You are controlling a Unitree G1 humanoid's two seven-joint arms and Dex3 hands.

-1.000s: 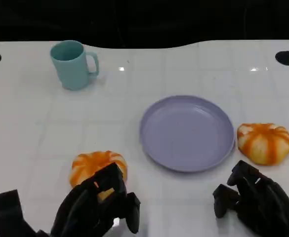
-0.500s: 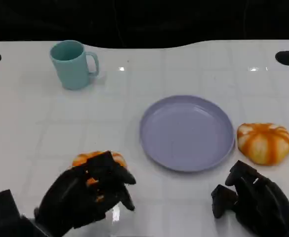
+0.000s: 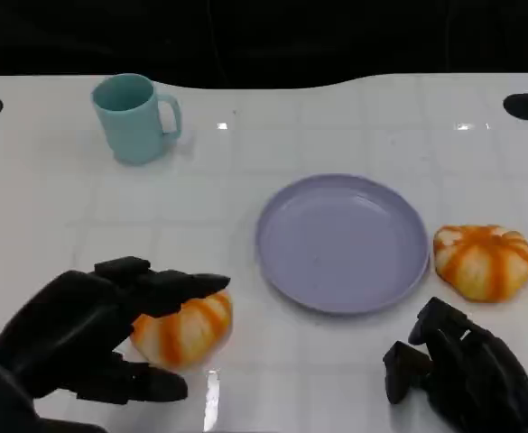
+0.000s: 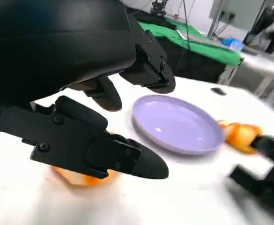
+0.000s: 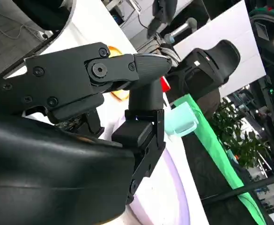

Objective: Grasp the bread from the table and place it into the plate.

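Note:
An orange striped bread (image 3: 187, 329) lies on the white table at the near left; the left wrist view shows this bread (image 4: 80, 177) under the fingers. My left hand (image 3: 74, 334) sits just left of it, fingers stretched over its top edge and thumb low beside it, with no firm grip visible. The lilac plate (image 3: 340, 242) is empty, to the right of that bread, and appears again as the plate (image 4: 176, 124) in the left wrist view. My right hand (image 3: 462, 379) rests at the near right with fingers curled in, holding nothing.
A second orange bread (image 3: 482, 260) lies just right of the plate. A teal mug (image 3: 133, 117) stands at the far left. Two black holes (image 3: 523, 105) mark the table's far corners. The table's far edge meets darkness.
My left hand has turned and spread its fingers, shifting left so that the near-left bread, covered before, now shows. The right hand has barely moved.

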